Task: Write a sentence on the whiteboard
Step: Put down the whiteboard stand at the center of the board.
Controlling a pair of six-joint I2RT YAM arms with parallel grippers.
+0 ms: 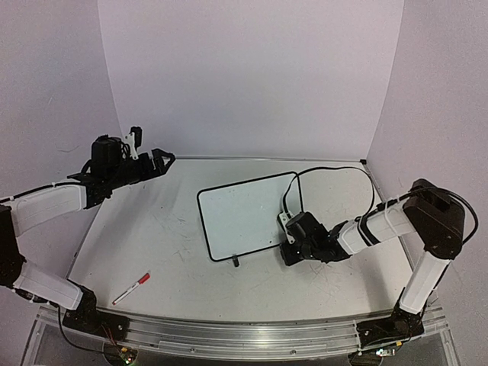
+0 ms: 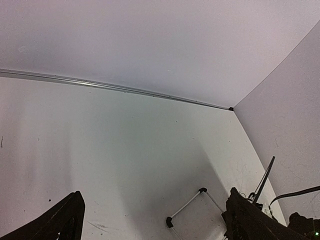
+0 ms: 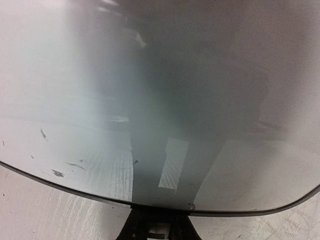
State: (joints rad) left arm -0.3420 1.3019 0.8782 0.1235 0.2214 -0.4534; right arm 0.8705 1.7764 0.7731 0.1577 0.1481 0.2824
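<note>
The whiteboard (image 1: 242, 215) is lying on the table (image 1: 152, 236), near the middle and a bit to the right. It is sitting a bit crooked, with one long edge facing the back wall. A little black foot is sticking out from its near edge.

The right arm is reaching low over the table from the right side. The right claw (image 1: 288, 242) is sitting at the right edge of the whiteboard. Its two fingers are nearly closed and they are pinching the thin black edge. In the right wrist view the right claw (image 3: 156, 214) is showing at the bottom, and the whiteboard (image 3: 150, 100) is filling almost the whole view. A few small dark marks are showing on its white face near the lower left.

The left arm is hanging up high on the left side, well away from the whiteboard. The left claw (image 1: 163, 158) is spread wide and is holding nothing.

A pen (image 1: 131, 288) with a red cap is lying near the front left of the table. A black cable (image 1: 335, 169) is looping behind the right arm.
</note>
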